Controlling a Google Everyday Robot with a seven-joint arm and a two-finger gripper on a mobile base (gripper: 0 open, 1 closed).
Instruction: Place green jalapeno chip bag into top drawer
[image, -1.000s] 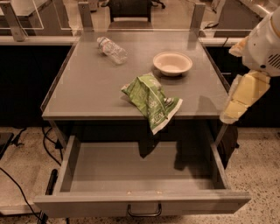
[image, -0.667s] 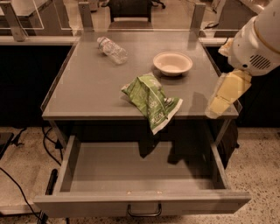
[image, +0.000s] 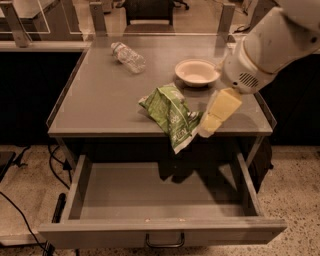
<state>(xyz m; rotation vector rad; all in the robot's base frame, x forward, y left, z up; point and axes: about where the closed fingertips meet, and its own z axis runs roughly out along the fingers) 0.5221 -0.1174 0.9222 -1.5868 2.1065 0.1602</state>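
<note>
my gripper (image: 206, 129): one, pale yellow, hanging over the front right of the table (image: 95, 100), tip just beside the bag's right edge; fingers apart.
green jalapeno chip bag (image: 169, 112): one, crumpled, lying on the tabletop near the front edge, one corner overhanging the drawer.
top drawer (image: 160, 231): one, pulled open below the table, dark bar handle (image: 165, 243) at centre.
bowl (image: 196, 71): one, behind the bag.
bottle (image: 129, 56): one, clear, on its side at the back.
writing: white print on the bag, unreadable.
</note>
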